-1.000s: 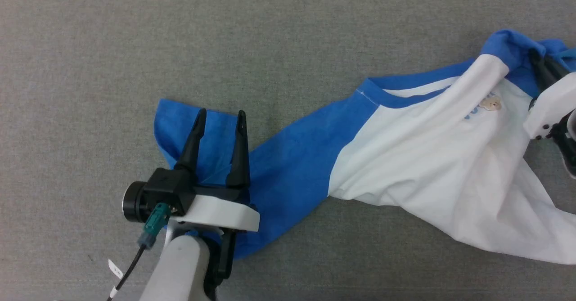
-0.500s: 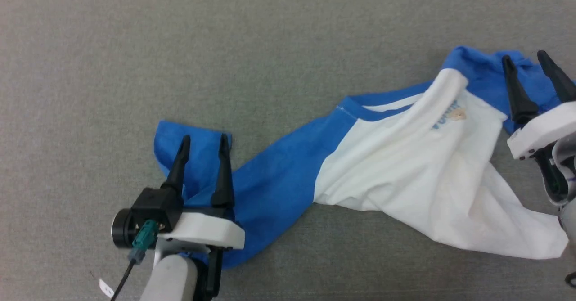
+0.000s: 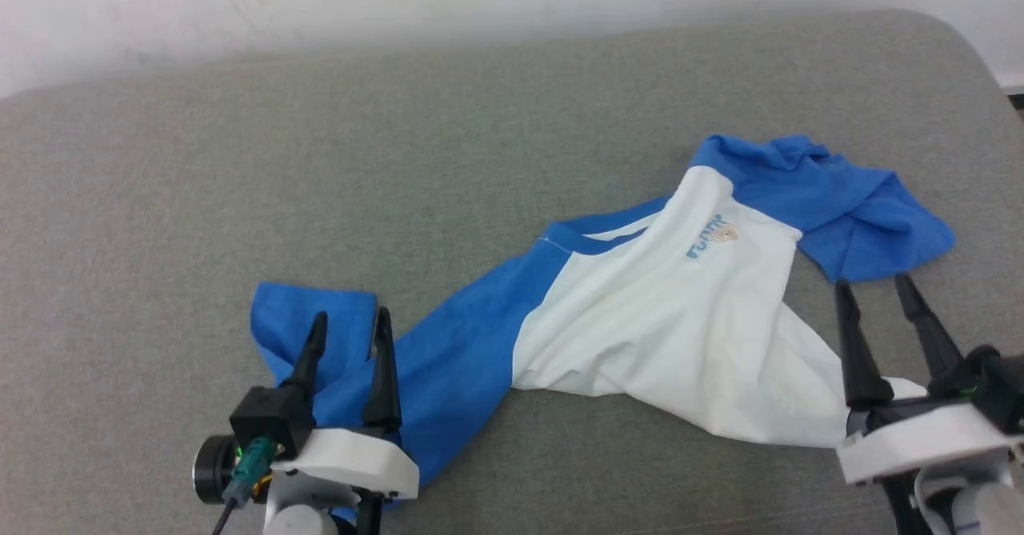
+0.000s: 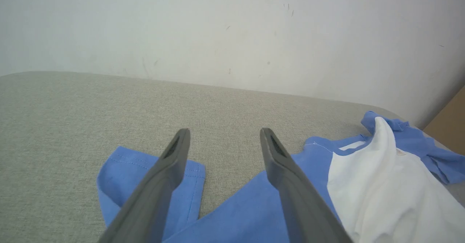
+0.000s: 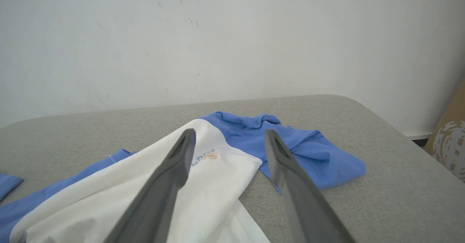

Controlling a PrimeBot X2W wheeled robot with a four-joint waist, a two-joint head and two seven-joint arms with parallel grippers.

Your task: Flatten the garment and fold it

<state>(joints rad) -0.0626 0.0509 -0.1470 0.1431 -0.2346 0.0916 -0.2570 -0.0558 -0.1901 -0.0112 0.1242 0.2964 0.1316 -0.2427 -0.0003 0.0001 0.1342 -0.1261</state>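
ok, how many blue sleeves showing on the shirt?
2. One bright blue cotton sleeve runs left, cuff end doubled over beneath the left hand; the other sleeve lies bunched at the far right, beyond the right hand.

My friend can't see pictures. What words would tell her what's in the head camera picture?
A crumpled white shirt with blue sleeves lies stretched across a grey cushion, not yet flat or folded. The left gripper is open above one sleeve at the lower left; the right gripper is open by the white hem at the lower right.
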